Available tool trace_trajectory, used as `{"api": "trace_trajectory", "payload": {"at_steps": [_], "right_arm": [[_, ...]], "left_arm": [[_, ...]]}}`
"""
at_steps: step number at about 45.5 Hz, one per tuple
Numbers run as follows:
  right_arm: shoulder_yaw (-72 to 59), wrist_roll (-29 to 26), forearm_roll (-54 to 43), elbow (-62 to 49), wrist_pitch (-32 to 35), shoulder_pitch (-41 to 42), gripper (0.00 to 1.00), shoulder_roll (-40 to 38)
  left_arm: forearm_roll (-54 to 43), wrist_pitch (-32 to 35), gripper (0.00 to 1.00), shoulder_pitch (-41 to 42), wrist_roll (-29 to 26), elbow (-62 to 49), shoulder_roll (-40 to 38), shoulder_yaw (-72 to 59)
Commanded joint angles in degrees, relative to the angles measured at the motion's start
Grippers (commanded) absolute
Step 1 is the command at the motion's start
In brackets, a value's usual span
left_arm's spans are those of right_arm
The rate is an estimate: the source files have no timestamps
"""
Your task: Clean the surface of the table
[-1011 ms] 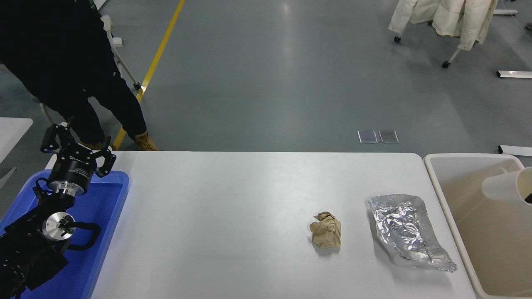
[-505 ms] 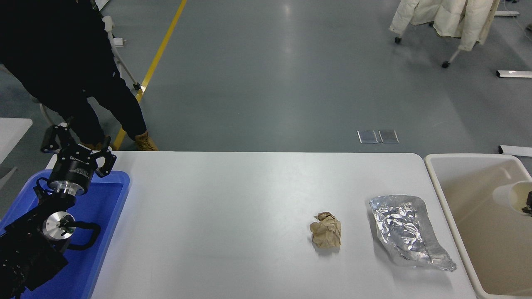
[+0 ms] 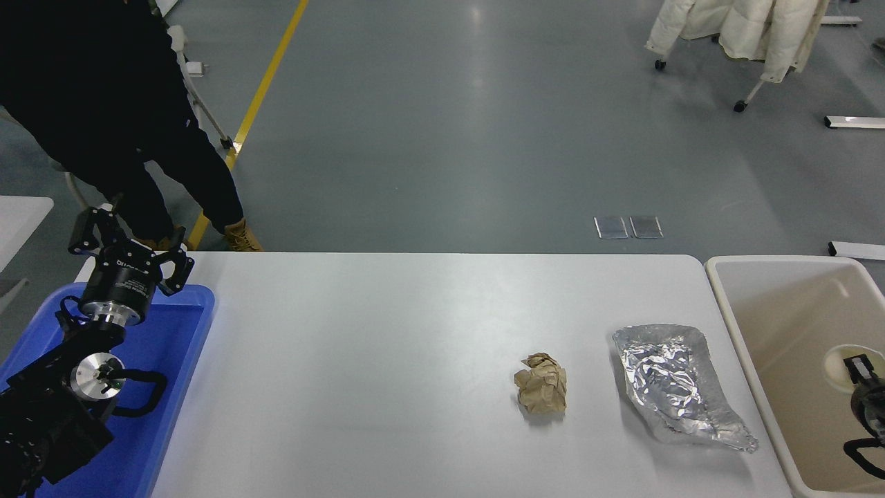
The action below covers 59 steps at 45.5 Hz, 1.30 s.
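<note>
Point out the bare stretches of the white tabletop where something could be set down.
The white tabletop is bare from the blue plastic tray at its left to the crumpled brown paper ball, front to back. The far strip behind the crumpled silver foil sheet is also free. The right end is crowded: ball, foil and beige rectangular bin sit close together.

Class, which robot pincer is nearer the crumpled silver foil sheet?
The right pincer, over the beige bin just right of the crumpled silver foil sheet; the left pincer is far left, above the blue tray.
</note>
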Motion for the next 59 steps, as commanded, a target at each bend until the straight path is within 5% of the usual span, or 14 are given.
{"api": "trace_trajectory", "payload": {"at_steps": [1, 26, 27, 30, 31, 33, 50, 59], "right_arm": [[0.1, 2.7, 0.0, -5.4, -0.8, -0.1, 0.0, 6.5], [0.0, 2.7, 0.0, -6.6, -2.1, 1.0, 0.0, 6.7], [0.0, 2.8, 0.0, -6.7, -2.2, 1.1, 0.04, 6.6], [0.0, 2.7, 0.0, -6.9, -3.3, 1.4, 0.72, 5.7], [0.1, 2.7, 0.0, -7.0, -3.7, 1.4, 0.85, 5.5], [0.1, 2.7, 0.0, -7.0, -3.9, 1.4, 0.96, 5.3], [2.4, 2.7, 0.0, -5.6, -3.4, 1.6, 0.98, 2.5], [12.1, 2.7, 0.0, 10.3, -3.3, 0.5, 0.98, -8.8]], "left_arm": [[0.0, 0.1, 1.0, 0.0, 0.0, 0.0, 0.0, 0.0], [0.0, 0.1, 1.0, 0.0, 0.0, 0.0, 0.0, 0.0], [0.0, 0.1, 1.0, 0.0, 0.0, 0.0, 0.0, 0.0], [0.0, 0.1, 1.0, 0.0, 0.0, 0.0, 0.0, 0.0], [0.0, 0.1, 1.0, 0.0, 0.0, 0.0, 0.0, 0.0], [0.0, 0.1, 1.0, 0.0, 0.0, 0.0, 0.0, 0.0], [0.0, 0.1, 1.0, 0.0, 0.0, 0.0, 0.0, 0.0], [0.0, 0.1, 1.0, 0.0, 0.0, 0.0, 0.0, 0.0]]}}
